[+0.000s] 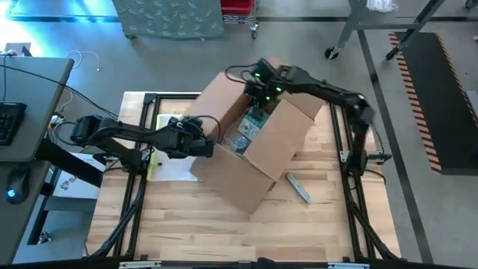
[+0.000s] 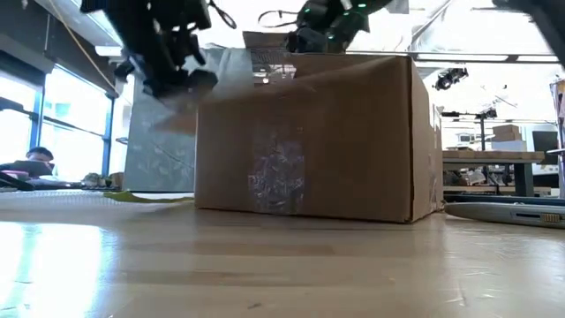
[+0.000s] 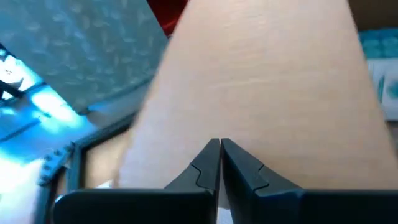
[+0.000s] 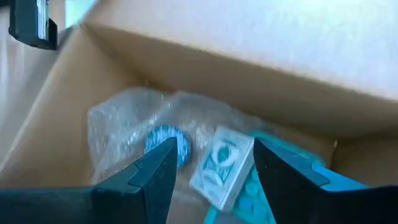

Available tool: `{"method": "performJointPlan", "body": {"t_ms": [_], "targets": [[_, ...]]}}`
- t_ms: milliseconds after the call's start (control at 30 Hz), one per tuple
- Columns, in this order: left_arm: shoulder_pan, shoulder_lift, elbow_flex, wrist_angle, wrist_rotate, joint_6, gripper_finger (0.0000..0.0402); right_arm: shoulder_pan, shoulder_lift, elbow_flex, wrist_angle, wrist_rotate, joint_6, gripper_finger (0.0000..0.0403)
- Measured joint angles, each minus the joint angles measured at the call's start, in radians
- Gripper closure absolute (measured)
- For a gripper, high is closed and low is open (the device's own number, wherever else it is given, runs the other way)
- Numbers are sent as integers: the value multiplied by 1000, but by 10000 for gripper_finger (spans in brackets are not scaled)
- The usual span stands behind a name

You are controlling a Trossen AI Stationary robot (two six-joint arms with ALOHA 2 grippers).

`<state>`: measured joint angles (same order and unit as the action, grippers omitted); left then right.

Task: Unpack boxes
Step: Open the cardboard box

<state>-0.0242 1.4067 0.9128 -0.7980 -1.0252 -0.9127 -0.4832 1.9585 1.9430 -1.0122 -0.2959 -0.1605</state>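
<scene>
The brown cardboard box [image 1: 254, 149] stands open in the middle of the table, turned at a slant; the low view shows its near wall [image 2: 309, 132]. Inside lie crinkly clear film [image 4: 124, 124], a small white and teal pack [image 4: 221, 165] and teal packaging [image 1: 250, 127]. My right gripper [image 4: 214, 162] hangs open above the box's inside, pointing down at the pack, and touches nothing. My left gripper [image 3: 219, 144] is shut, at the box's left flap [image 3: 261, 81]. My left gripper's shut fingertips [image 3: 211, 152] stand close over the inner face of the box's left flap [image 3: 249, 112], coming from the table's left. I cannot tell whether they touch it.
A flat clear sleeve with a yellow edge [image 1: 168, 161] lies on the table left of the box. A long grey item [image 1: 299, 187] lies on the wood right of the box. Black frame rails [image 1: 142, 149] run along both sides. A desk with a keyboard [image 1: 11, 119] stands beyond the left edge.
</scene>
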Motion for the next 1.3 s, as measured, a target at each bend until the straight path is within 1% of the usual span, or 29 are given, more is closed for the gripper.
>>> {"method": "performJointPlan", "body": {"t_ms": [167, 200, 233, 333, 467, 600, 733, 833, 1067, 1167, 1233, 1300], "targets": [[-11, 1, -103, 115, 11, -2, 402, 6, 206, 344, -412, -17, -36, 214], [-11, 1, -120, 124, 14, -10, 402, 11, 237, 401, -492, -32, -41, 215], [-11, 2, -135, 129, 14, -20, 402, 16, 247, 414, -540, -57, -45, 215], [-10, 2, -174, 130, 20, -46, 401, 27, 192, 318, -564, -134, -19, 215], [-8, 2, -218, 144, 29, -57, 401, 65, 105, 216, -551, -118, 29, 215], [-8, 2, -237, 141, 27, -88, 401, 123, -10, 172, -558, -112, 78, 215], [-8, 3, -241, 140, 24, -89, 401, 204, -138, 119, -558, -35, 151, 215], [-8, 3, -241, 140, 23, -89, 401, 279, -251, 44, -557, 15, 224, 215], [-8, 2, -241, 141, 21, -90, 401, 452, -499, -227, -559, 69, 433, 215], [-11, -14, -231, 137, 26, -87, 401, 525, -586, -310, -562, 84, 520, 215], [-29, -44, -193, 137, 39, -39, 401, 571, -627, -349, -553, 112, 578, 215], [-60, -82, -130, 140, 44, 54, 401, 609, -661, -376, -542, 160, 616, 215]]}}
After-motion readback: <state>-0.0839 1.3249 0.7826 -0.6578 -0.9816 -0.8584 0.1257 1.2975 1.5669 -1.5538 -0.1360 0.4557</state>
